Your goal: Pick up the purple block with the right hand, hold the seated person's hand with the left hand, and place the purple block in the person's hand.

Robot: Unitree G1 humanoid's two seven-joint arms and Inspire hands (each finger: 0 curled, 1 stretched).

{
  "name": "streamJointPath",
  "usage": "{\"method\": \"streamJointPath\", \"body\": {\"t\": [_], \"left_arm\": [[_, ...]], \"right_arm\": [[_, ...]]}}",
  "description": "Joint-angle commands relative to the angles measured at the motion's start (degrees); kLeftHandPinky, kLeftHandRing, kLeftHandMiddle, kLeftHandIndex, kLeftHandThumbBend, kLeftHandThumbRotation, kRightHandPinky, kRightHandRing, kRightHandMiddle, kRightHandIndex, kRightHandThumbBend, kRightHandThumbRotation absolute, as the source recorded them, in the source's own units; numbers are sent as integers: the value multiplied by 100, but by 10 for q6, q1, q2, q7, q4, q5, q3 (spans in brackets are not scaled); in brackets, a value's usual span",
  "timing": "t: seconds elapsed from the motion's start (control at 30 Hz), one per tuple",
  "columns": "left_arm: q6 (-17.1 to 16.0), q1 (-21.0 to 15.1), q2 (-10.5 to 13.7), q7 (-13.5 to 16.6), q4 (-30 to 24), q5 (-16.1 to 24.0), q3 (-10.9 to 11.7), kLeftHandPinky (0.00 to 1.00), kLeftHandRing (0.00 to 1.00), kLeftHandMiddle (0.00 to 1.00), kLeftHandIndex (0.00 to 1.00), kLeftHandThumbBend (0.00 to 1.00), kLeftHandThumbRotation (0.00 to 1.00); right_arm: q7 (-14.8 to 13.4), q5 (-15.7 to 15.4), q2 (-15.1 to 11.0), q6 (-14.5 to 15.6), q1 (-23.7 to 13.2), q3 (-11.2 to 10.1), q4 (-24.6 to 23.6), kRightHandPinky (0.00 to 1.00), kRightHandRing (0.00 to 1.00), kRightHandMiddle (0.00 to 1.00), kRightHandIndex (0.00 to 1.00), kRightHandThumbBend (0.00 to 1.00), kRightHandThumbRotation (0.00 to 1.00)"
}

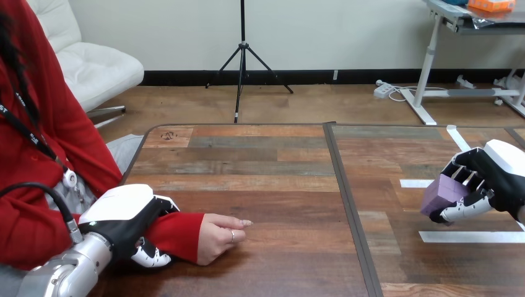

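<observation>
The right hand (495, 179) grips the purple block (441, 193), with fingers curled over its top and the thumb beneath it. It sits at the right side of the worktop (272, 179), near the white tape strips (470, 236). The view's edge cuts off part of this hand, and its fingers cover part of the block. The left hand (124, 213) is partly open round the person's wrist (182, 232) over the red sleeve. The person's hand (216, 238) rests on the worktop, loosely curled, with its palm hidden.
</observation>
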Motion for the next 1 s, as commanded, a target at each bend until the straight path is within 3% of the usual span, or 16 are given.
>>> {"method": "streamJointPath", "body": {"t": [0.0,0.43,0.97], "left_arm": [[4,-24,11,-7,-18,13,-5,62,69,73,71,81,4],[3,-26,12,-7,-18,29,-6,58,67,71,69,84,4],[16,-33,10,-35,-16,25,-5,46,52,55,56,82,0]], "right_arm": [[-8,4,-9,-10,-29,-11,-20,44,46,50,51,73,0],[-11,4,-9,-10,-29,-12,-23,45,46,50,51,73,0],[-6,9,-9,-12,-26,-15,-32,44,45,50,51,72,0]]}}
